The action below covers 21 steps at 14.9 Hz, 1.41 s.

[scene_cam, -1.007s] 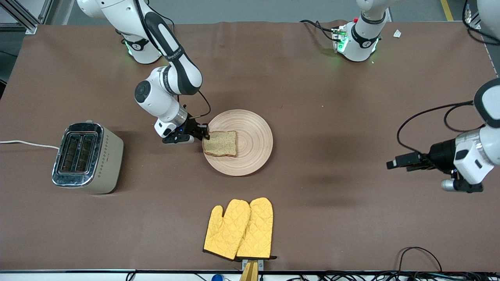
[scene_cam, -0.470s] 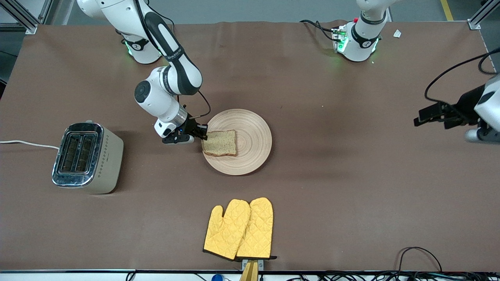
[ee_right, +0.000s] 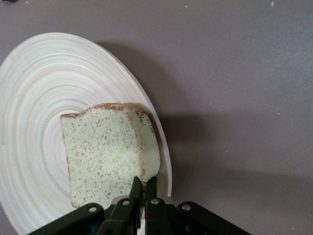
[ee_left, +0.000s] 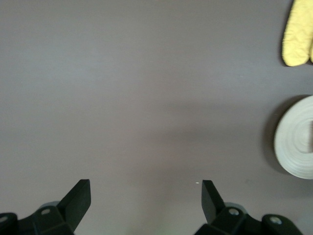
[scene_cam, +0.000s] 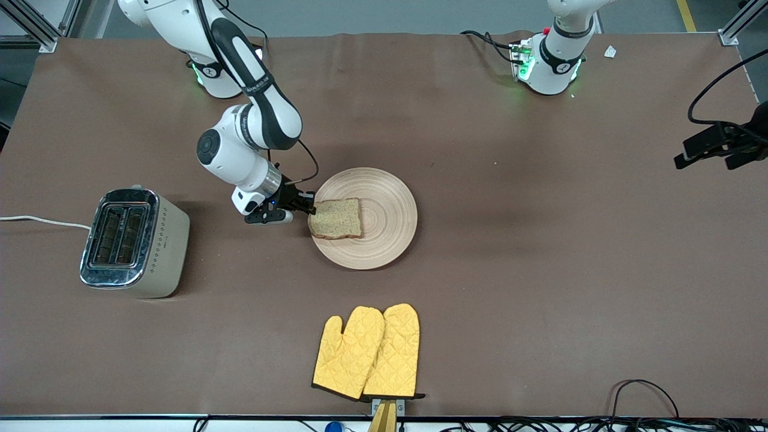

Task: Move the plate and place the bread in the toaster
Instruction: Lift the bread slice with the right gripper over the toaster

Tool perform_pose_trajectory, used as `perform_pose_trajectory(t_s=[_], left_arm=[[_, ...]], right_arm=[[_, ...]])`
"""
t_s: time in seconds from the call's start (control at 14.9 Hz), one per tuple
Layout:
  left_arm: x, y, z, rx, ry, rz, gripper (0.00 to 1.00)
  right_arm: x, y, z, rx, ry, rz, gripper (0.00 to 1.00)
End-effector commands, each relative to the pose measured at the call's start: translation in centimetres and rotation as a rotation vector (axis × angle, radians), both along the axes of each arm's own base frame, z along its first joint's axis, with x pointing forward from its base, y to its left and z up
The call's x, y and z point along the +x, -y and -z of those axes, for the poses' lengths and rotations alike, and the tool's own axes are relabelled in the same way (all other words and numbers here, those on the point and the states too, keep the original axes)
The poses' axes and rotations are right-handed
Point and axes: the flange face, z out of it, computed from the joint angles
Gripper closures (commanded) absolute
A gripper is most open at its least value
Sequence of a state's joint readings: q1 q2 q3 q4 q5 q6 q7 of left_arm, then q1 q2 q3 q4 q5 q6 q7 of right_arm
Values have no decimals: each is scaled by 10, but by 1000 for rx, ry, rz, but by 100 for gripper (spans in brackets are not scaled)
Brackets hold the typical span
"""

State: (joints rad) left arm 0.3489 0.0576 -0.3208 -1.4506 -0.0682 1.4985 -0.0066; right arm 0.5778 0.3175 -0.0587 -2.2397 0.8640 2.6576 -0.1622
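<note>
The pale wooden plate (scene_cam: 387, 204) lies mid-table with the brown bread slice (scene_cam: 336, 218) on it, at the side toward the toaster. My right gripper (scene_cam: 311, 208) is low at the plate's rim and shut on the bread's edge. In the right wrist view the fingers (ee_right: 144, 183) pinch the curled-up edge of the bread (ee_right: 105, 152) over the plate (ee_right: 39, 98). The cream toaster (scene_cam: 129, 243) stands toward the right arm's end, slots empty. My left gripper (scene_cam: 681, 161) is open and empty, high over the table's left-arm end; it also shows in the left wrist view (ee_left: 145, 196).
A pair of yellow oven mitts (scene_cam: 367, 351) lies nearer the front camera than the plate. The toaster's white cord (scene_cam: 42, 221) runs off the table edge. The left wrist view shows bare brown table, the plate's rim (ee_left: 296, 147) and a mitt (ee_left: 298, 34).
My right gripper has shifted slightly toward the toaster, dragging the bread and plate with it. My left arm has drawn away toward its end of the table.
</note>
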Motion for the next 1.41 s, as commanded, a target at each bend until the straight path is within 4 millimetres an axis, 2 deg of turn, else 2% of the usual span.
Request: perform_pose_trajectory(t_s=[0.0,0.13,0.27,0.47,0.6,0.81,0.94,1.07,1.14,1.34], left_arm=[[-13,9,-18,54,16,8,0],[-27,9,-23,63,15,-3,0],[-40,15,-21,70,8,5,0],[-55,40,-25,143,15,21,0],[-56,51,-27,153,20,-23,0],[-48,49,-26,142,19,-18,0],[-48,48,-25,142,15,-16,0],[-48,49,-21,143,16,-14,0],[-49,49,-18,143,22,-11,0],[-53,51,-15,145,22,3,0]], right_arm=[[7,18,-30,69,-38,6,100],[21,34,-46,103,-101,14,100],[35,40,-63,78,-153,15,100],[60,37,-106,-58,-204,-43,100],[77,49,-143,-133,-225,-87,100],[102,100,-188,-332,-177,-189,100],[116,140,-220,-446,-142,-248,100],[125,186,-235,-503,-134,-290,100],[127,206,-236,-564,-132,-316,100],[130,227,-242,-840,-141,-382,100]])
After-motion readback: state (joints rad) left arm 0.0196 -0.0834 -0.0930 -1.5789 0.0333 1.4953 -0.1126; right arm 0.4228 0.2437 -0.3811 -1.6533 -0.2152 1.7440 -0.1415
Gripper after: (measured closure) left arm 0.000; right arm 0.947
